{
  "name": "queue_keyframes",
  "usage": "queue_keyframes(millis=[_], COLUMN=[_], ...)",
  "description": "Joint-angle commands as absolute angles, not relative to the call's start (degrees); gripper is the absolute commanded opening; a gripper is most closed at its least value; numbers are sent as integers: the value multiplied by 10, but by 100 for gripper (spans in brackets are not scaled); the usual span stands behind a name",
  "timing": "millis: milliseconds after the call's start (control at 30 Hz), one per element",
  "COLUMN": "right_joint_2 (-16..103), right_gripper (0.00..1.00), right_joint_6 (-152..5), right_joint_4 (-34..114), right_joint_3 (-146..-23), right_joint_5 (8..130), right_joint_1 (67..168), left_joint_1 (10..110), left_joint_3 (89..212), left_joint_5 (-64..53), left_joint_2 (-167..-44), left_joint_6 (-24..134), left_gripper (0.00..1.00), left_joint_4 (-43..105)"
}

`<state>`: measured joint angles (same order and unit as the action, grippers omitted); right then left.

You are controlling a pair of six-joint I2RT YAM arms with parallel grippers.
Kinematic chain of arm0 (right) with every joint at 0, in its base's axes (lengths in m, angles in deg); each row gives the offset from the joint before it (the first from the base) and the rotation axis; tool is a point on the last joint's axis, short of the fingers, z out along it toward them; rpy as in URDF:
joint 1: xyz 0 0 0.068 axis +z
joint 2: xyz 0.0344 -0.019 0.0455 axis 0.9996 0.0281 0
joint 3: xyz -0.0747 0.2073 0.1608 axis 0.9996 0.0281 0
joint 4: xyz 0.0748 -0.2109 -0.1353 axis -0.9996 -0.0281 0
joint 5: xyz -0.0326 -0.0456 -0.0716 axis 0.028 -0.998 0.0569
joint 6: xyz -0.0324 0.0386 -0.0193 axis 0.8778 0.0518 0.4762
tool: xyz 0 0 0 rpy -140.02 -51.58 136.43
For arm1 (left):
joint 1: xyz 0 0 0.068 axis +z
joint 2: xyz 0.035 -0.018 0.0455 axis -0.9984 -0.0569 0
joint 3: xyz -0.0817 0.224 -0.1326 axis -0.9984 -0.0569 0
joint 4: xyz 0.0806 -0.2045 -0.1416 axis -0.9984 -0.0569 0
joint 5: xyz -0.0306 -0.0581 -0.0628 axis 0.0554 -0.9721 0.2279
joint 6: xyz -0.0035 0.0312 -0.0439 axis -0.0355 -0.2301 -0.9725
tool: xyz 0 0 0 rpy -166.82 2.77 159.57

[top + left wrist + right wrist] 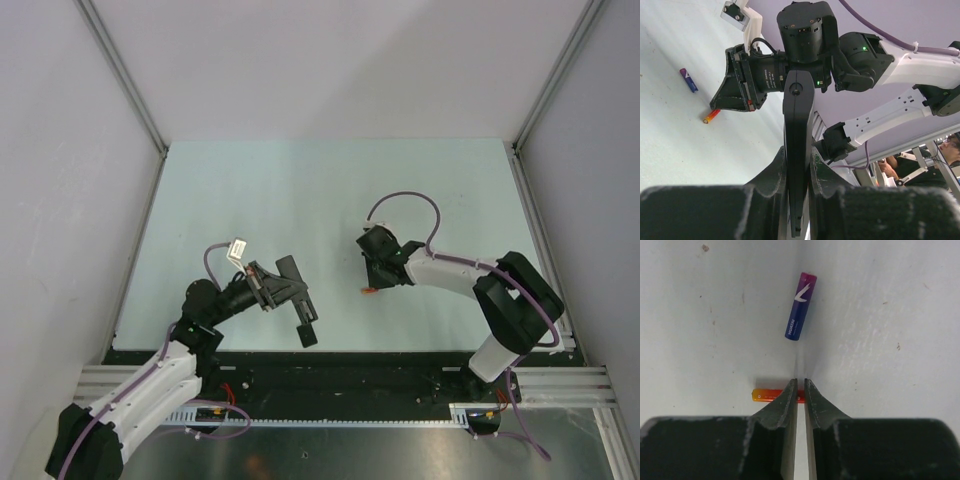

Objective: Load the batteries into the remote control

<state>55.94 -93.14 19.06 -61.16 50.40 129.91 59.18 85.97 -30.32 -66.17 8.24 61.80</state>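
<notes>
The left jaws were clamped on the black remote, lower centre of the overhead view. The right jaws, nearly closed and empty, hovered over the orange battery on the desk. The blue battery lay just above it.

Right wrist view: red-orange battery, right end hidden behind right gripper tips. Top view: blue-purple battery not discernible beneath that gripper; the red-orange one is a bare speck. Left wrist view: remote control, lower end buried inside left gripper, whose body is blurred.
</notes>
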Motion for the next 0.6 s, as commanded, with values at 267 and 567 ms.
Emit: queue_keyframes(millis=[267, 567], right_joint_2=[486, 478], right_gripper=[24, 48], right_joint_6=[-934, -803], right_joint_4=[167, 150], right_joint_3=[-625, -646], right_joint_5=[464, 545], right_joint_1=[1305, 1348], left_joint_1=[595, 594], left_joint_3=[869, 869], left_joint_5=[-292, -289], left_joint_2=[-648, -653], left_joint_6=[78, 79], left_gripper=[0, 0], left_joint_4=[627, 624])
